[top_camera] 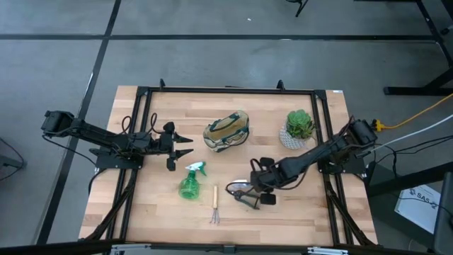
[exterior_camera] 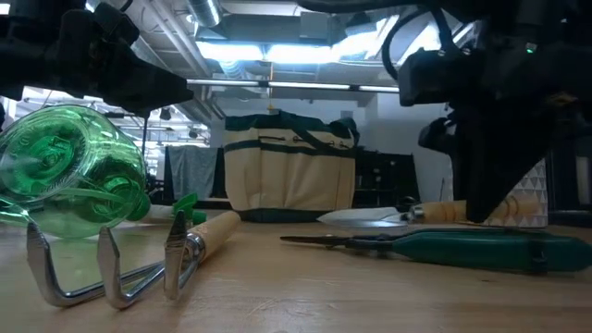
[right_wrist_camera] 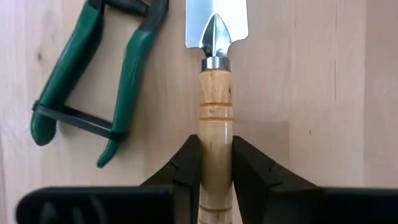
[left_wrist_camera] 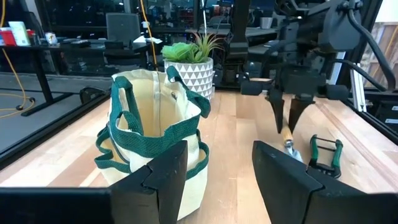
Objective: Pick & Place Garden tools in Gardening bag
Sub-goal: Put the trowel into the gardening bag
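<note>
My right gripper is shut on the wooden-handled trowel, whose silver blade points away from the fingers. The green-handled pruning shears lie flat on the table beside it. The green spray bottle lies on its side, and the small rake lies flat near the front edge. The beige gardening bag with green trim stands upright at the table's far middle. My left gripper hovers open left of the bag, touching nothing. My right gripper pinches the trowel's wooden handle between its two fingers, one on each side, toward the handle's free end. The fingers come from above, slanting steeply down. Whether the blade is clear of the table I cannot tell.
A potted plant in a white patterned pot stands at the far right, beyond my right arm. Bare wood lies between the bag and the trowel. A black frame runs around the table.
</note>
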You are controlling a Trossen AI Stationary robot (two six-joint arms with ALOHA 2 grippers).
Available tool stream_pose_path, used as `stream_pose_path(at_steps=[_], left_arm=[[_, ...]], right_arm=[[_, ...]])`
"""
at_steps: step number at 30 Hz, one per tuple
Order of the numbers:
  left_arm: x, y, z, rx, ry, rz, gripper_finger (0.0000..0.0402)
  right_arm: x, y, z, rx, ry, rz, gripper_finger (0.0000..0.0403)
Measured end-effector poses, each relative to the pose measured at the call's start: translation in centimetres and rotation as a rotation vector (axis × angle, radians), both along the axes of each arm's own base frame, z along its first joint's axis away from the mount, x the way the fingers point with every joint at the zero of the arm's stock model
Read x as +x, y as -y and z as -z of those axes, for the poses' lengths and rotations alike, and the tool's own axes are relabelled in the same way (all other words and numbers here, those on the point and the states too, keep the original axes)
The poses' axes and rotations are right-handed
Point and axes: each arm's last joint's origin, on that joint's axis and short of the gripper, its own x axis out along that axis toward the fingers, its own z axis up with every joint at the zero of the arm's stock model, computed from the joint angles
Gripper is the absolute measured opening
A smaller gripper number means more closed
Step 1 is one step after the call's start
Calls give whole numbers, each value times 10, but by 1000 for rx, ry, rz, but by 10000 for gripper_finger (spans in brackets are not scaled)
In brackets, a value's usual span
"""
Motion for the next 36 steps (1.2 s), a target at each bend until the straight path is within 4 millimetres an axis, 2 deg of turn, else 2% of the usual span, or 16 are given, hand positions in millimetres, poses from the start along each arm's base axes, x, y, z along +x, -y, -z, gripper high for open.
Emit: stream_pose_path(at_steps=[4, 10, 19, 36], left_arm=[[0, 0, 0, 0, 0, 0, 176], [0, 0, 0, 0, 0, 0, 177], [0, 0, 0, 0, 0, 0, 177], [0, 0, 0, 0, 0, 0, 178]], right_arm=[[-8, 3, 15, 21, 7, 56, 67], [-19, 1, 32, 72, 108, 162, 67], [-17, -1, 34, 84, 166, 178, 67], [-8, 14, 34, 69, 189, 210, 67]])
